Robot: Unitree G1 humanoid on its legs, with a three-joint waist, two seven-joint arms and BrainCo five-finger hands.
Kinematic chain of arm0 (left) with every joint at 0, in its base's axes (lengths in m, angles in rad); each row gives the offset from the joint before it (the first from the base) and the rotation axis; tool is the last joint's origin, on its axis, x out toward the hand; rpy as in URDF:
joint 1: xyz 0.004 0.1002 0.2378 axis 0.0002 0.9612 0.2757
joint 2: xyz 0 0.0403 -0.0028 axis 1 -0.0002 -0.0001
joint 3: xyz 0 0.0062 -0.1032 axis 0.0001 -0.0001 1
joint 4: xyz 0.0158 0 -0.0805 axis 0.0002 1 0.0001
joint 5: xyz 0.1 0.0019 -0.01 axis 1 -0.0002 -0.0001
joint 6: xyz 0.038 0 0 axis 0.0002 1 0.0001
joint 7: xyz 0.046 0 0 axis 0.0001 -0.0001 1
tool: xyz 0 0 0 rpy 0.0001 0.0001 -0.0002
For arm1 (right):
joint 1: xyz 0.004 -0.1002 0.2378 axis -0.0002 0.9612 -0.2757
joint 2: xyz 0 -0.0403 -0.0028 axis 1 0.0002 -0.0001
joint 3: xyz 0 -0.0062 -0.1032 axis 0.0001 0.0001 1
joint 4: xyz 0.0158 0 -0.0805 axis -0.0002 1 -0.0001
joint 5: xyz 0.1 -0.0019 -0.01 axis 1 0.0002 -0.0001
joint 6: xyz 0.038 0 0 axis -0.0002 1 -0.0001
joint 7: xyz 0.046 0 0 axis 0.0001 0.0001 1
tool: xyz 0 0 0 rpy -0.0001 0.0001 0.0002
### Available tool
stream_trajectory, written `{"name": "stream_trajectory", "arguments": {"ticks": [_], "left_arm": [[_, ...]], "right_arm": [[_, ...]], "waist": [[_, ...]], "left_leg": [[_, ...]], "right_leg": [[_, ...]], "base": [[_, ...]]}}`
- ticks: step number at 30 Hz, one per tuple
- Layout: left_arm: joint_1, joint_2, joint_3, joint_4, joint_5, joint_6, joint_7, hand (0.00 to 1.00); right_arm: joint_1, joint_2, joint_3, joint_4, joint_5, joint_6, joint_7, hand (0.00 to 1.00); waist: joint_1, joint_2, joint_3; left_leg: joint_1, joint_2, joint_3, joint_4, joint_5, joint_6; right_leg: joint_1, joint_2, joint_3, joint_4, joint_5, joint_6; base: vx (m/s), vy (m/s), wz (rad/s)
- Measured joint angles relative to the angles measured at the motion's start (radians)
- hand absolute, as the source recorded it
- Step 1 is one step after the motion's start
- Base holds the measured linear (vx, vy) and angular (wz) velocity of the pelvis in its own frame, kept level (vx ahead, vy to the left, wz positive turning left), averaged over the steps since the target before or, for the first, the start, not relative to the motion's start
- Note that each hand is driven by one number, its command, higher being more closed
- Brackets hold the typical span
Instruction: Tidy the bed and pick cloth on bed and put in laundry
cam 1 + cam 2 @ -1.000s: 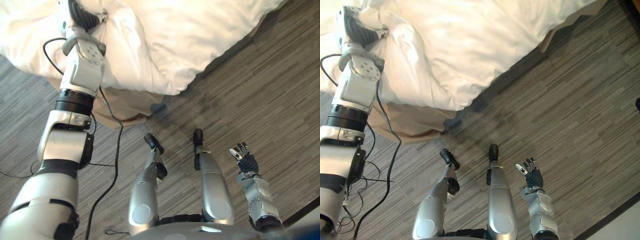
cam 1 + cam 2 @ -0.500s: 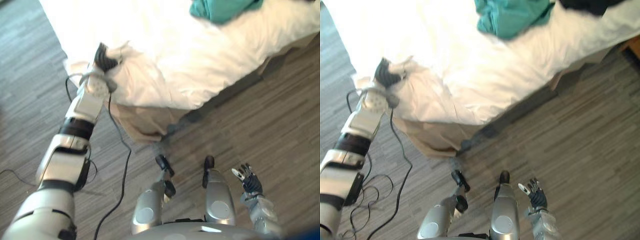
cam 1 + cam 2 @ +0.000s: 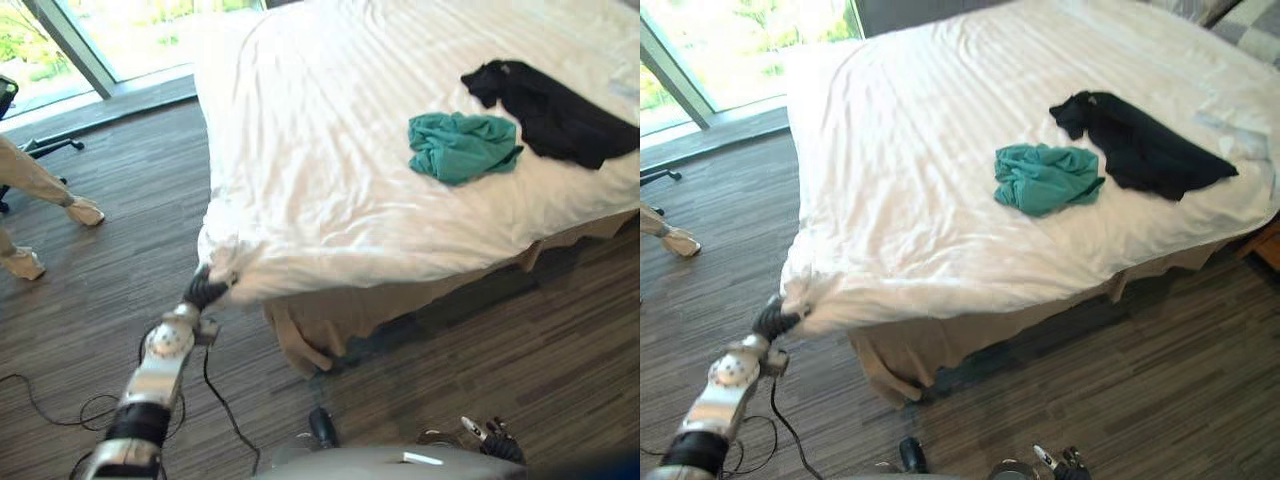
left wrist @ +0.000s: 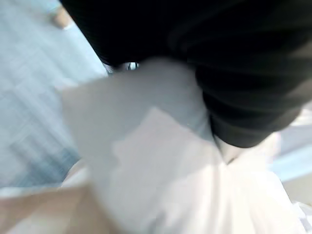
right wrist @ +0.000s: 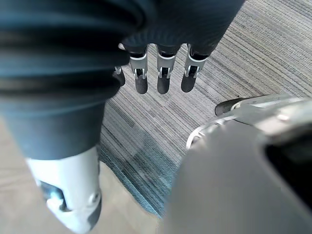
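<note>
Left hand [image 3: 205,290] at the white duvet's [image 3: 330,180] near corner edge, gripping it.
Right hand [image 5: 163,82] hangs slack and open over grey wood-grain floor [image 3: 540,340]; crumpled teal cloth [image 3: 462,146] beside black garment [image 3: 555,115].

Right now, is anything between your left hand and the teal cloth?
Nothing visible: only bare white duvet lies between the left hand at its corner and the teal cloth; the black garment lies beyond it.

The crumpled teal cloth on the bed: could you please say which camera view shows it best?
The right eye view: the crumpled teal cloth lies whole near the picture's middle, beside the black garment. The left eye view shows it whole too, but off-centre. The wrist views face white bedding and grey floor.
</note>
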Motion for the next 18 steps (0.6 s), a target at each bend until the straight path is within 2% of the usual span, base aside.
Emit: {"name": "stream_trajectory", "arguments": {"ticks": [2, 4, 8, 10, 12, 14, 15, 16, 18], "left_arm": [[0.047, -0.057, 0.0, 0.001, 0.001, 0.001, -0.004, 0.0], [0.094, -0.105, -0.004, 0.015, 0.002, 0.004, -0.005, 0.0], [0.157, -0.173, 0.014, 0.2, 0.022, 0.026, 0.045, 0.0], [0.163, -0.224, 0.085, 0.34, 0.023, 0.047, 0.074, 0.0], [0.177, -0.278, 0.201, 0.491, 0.024, 0.081, 0.113, 0.0], [0.208, -0.298, 0.257, 0.573, 0.03, 0.108, 0.132, 0.0], [0.22, -0.309, 0.294, 0.62, 0.058, 0.146, 0.145, 0.0], [0.223, -0.314, 0.318, 0.639, 0.079, 0.163, 0.152, 0.0], [0.243, -0.335, 0.386, 0.664, 0.184, 0.23, 0.158, 0.0]], "right_arm": [[-0.006, -0.005, 0.0, 0.004, 0.029, 0.03, -0.003, 0.0], [-0.02, -0.013, -0.001, 0.006, 0.045, 0.054, -0.002, 0.0], [-0.081, -0.015, -0.016, 0.037, 0.114, 0.097, -0.002, 0.0], [-0.097, -0.013, -0.028, 0.05, 0.15, 0.104, -0.003, 0.0], [-0.106, -0.012, -0.068, 0.088, 0.195, 0.106, -0.008, 0.0], [-0.124, -0.011, -0.111, 0.11, 0.203, 0.104, -0.017, 0.0], [-0.137, -0.011, -0.14, 0.125, 0.216, 0.1, -0.027, 0.0], [-0.141, -0.01, -0.156, 0.129, 0.223, 0.099, -0.029, 0.0], [-0.159, -0.011, -0.197, 0.14, 0.231, 0.079, -0.048, 0.0]], "waist": [[0.026, -0.006, -0.015], [0.037, -0.007, -0.015], [0.05, -0.008, -0.023], [0.061, -0.012, -0.027], [0.07, -0.026, -0.032], [0.071, -0.034, -0.033], [0.072, -0.039, -0.033], [0.072, -0.041, -0.033], [0.074, -0.045, -0.032]], "left_leg": [[-0.001, 0.001, -0.013, -0.002, 0.0, 0.0], [0.002, -0.001, -0.032, -0.006, 0.0, 0.0], [0.014, -0.006, -0.057, -0.008, -0.001, 0.002], [0.018, -0.009, -0.064, -0.008, -0.003, 0.003], [0.029, -0.017, -0.077, -0.008, -0.008, 0.006], [0.034, -0.022, -0.082, -0.008, -0.012, 0.009], [0.034, -0.024, -0.082, -0.008, -0.013, 0.01], [0.034, -0.025, -0.082, -0.008, -0.014, 0.011], [0.045, -0.027, -0.073, -0.008, -0.019, 0.01]], "right_leg": [[0.006, 0.003, -0.007, -0.009, 0.0, -0.001], [0.024, 0.004, -0.02, -0.02, -0.001, -0.002], [0.051, 0.006, -0.033, -0.041, -0.005, -0.01], [0.058, 0.005, -0.036, -0.043, -0.005, -0.01], [0.081, 0.001, -0.051, -0.051, -0.004, -0.009], [0.094, -0.001, -0.055, -0.061, -0.002, -0.006], [0.095, -0.003, -0.056, -0.063, -0.001, -0.006], [0.096, -0.003, -0.056, -0.064, 0.0, -0.006], [0.104, -0.004, -0.047, -0.07, 0.004, -0.007]], "base": [[-0.01, -0.025, 0.17], [-0.03, -0.002, 0.23], [-0.04, 0.004, 0.09], [-0.02, 0.009, 0.08], [0.0, 0.016, 0.15], [0.03, 0.022, 0.1], [0.02, 0.021, 0.06], [0.0, 0.0, 0.0], [0.03, 0.012, -0.11]]}}
